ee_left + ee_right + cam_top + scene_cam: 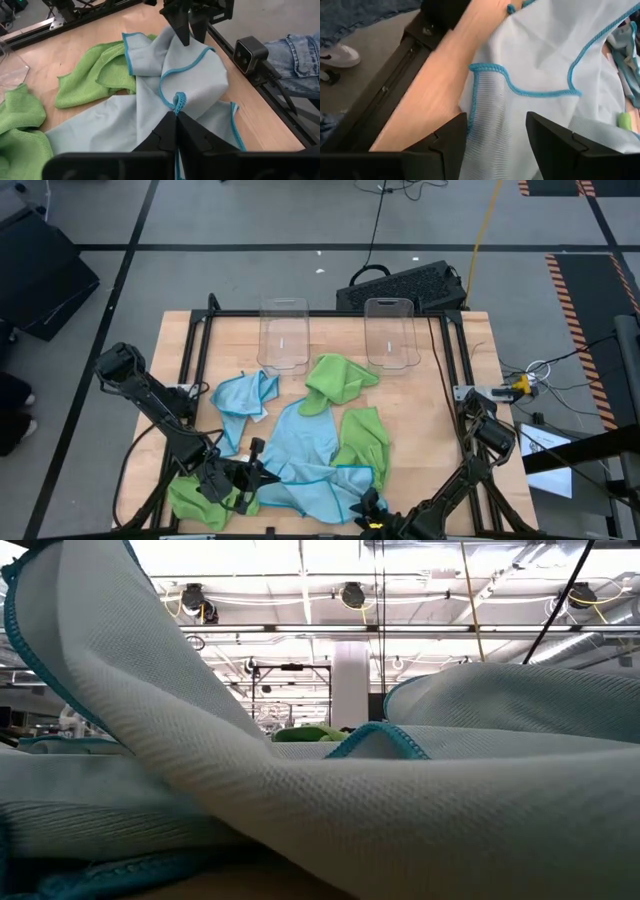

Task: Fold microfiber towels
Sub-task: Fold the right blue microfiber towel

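While my left gripper [176, 114] is pinched shut on a bunched bit of the blue hem, my right gripper [496, 131] stands with fingers apart over the same light blue towel [310, 450], its hem running between them, nothing gripped. The towel lies rumpled at the desk's [470, 360] near edge, stretching from my left fingers across toward my right. My right sits just at the near-right corner of the cloth, so that arm looks nearer the free hem. Green towels [362, 442] lie beyond and beside it.
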